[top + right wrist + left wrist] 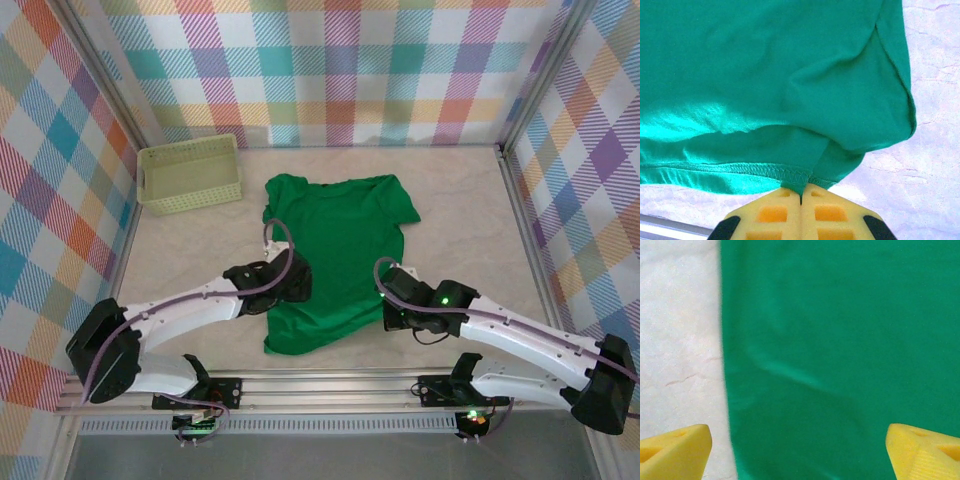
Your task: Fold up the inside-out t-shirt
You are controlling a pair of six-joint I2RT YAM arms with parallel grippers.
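On the pale table [180, 250], about in its middle, the green t-shirt [340, 240] lies spread flat. Its collar and short sleeves point toward the far wall and its bottom edge toward my bases. The cloth is mostly smooth, with a few soft wrinkles.

My left gripper [278, 285] is low over the shirt's left side edge, about halfway down the body. In my left wrist view the two yellow fingers [675, 452] stand wide apart and hold nothing. One is over bare table and the other over green cloth, and the shirt's edge runs up between them. A shallow crease crosses the fabric just ahead of them. I cannot tell from here whether the tips touch the surface.

My right gripper [392, 300] is at the shirt's right side, down near the bottom corner. In my right wrist view its yellow fingers are pressed together with the stitched hem [740, 170] pinched between the tips. The cloth around the pinch is bunched, and the corner beside it is folded over on itself, with the table showing beyond it.

A pale yellow-green lattice basket [190, 172] sits at the far left of the table, well apart from the shirt.
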